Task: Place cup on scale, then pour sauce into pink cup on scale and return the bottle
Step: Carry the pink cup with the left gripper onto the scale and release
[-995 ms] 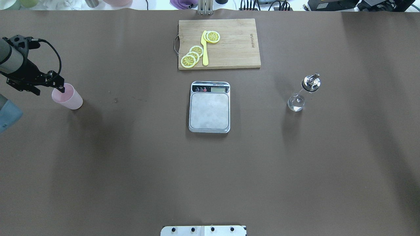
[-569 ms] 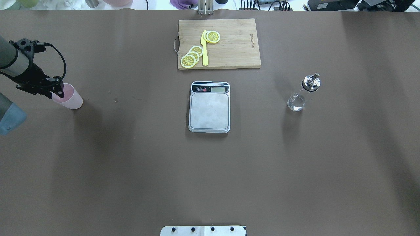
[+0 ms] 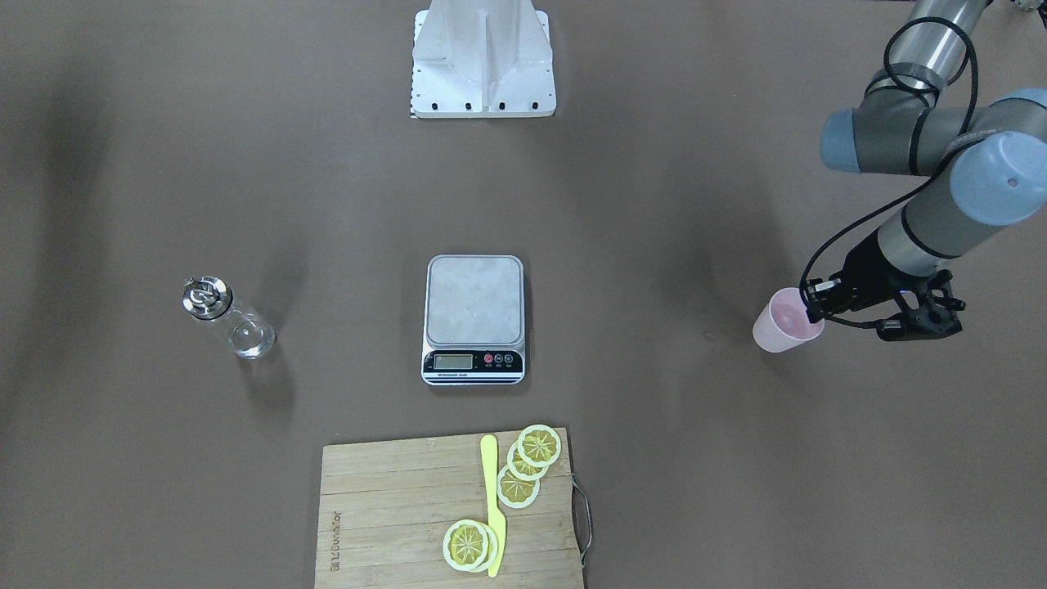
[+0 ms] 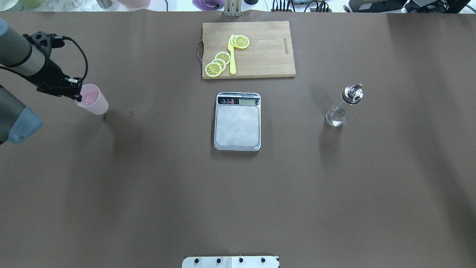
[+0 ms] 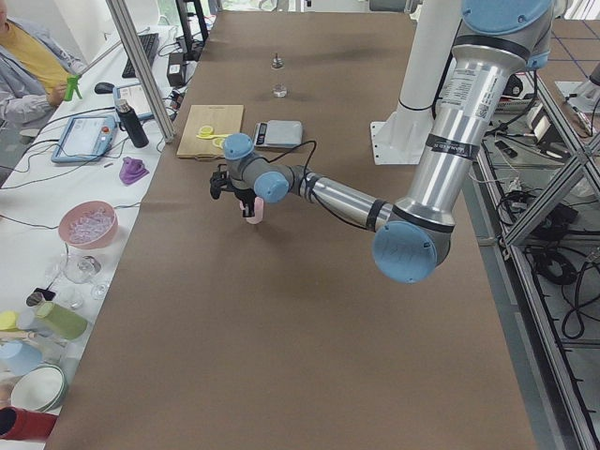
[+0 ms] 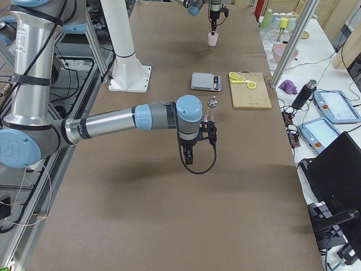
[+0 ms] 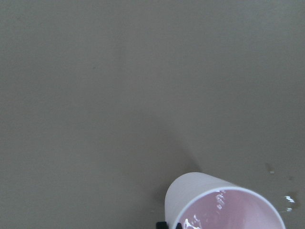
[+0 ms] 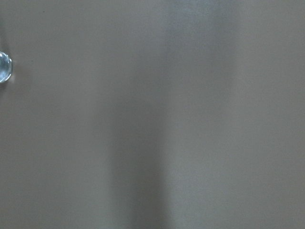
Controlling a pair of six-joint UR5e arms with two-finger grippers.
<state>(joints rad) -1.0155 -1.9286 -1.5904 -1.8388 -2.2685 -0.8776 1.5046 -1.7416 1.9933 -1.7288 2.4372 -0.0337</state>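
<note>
The pale pink cup (image 4: 93, 101) hangs upright from my left gripper (image 4: 78, 95), which is shut on its rim and holds it above the table at the far left; it also shows in the front view (image 3: 781, 323) and the left wrist view (image 7: 214, 202). The scale (image 4: 237, 124) lies empty at the table's middle. The clear glass bottle (image 4: 340, 109) with its silver spout stands to the right of the scale. My right gripper (image 6: 188, 153) shows only in the exterior right view, near the bottle; I cannot tell whether it is open.
A wooden cutting board (image 4: 267, 52) with lemon slices (image 4: 217, 63) and a yellow knife (image 4: 232, 56) lies beyond the scale. The robot's base plate (image 4: 230, 261) sits at the near edge. Cups, bowls and devices stand off the far table edge.
My left gripper closed on the cup's rim, then lifted it and carried it a little to the right and farther from the robot. Scale and bottle have not moved.
</note>
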